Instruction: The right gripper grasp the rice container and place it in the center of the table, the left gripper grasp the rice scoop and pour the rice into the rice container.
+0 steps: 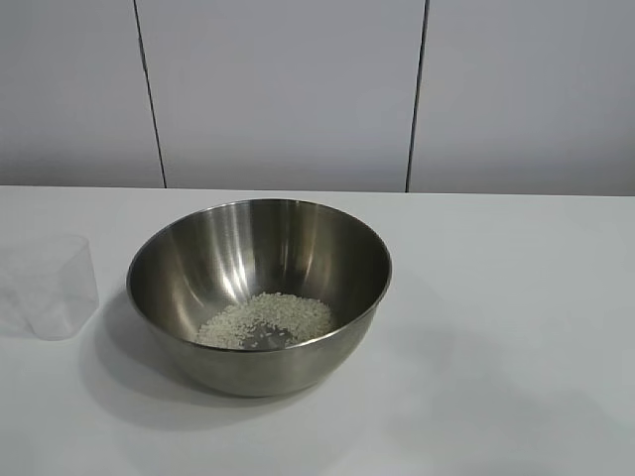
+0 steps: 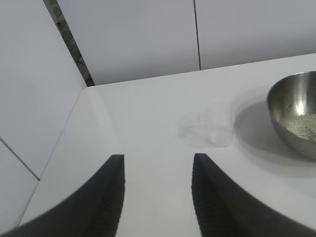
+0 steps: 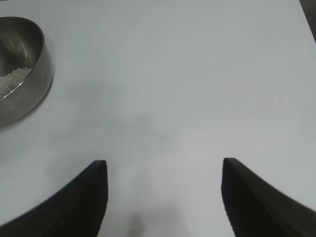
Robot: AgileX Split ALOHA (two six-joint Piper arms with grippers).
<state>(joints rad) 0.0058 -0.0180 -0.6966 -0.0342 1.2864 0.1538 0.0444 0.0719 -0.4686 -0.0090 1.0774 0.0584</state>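
The rice container (image 1: pixel 260 294), a wide shiny steel bowl, stands near the middle of the white table (image 1: pixel 506 327) with a low heap of rice (image 1: pixel 268 319) in its bottom. The rice scoop (image 1: pixel 55 286), a small translucent plastic cup, stands upright on the table to the bowl's left and looks empty. Neither arm shows in the exterior view. My left gripper (image 2: pixel 158 160) is open over bare table, with the scoop (image 2: pixel 210 131) and the bowl (image 2: pixel 296 111) some way ahead of it. Open too, my right gripper (image 3: pixel 164 165) hangs over bare table, well apart from the bowl (image 3: pixel 22 69).
A grey panelled wall (image 1: pixel 288 89) rises behind the table's far edge. In the left wrist view the table's corner (image 2: pixel 89 91) meets the wall. A dark strip past the table's edge (image 3: pixel 310 19) shows in the right wrist view.
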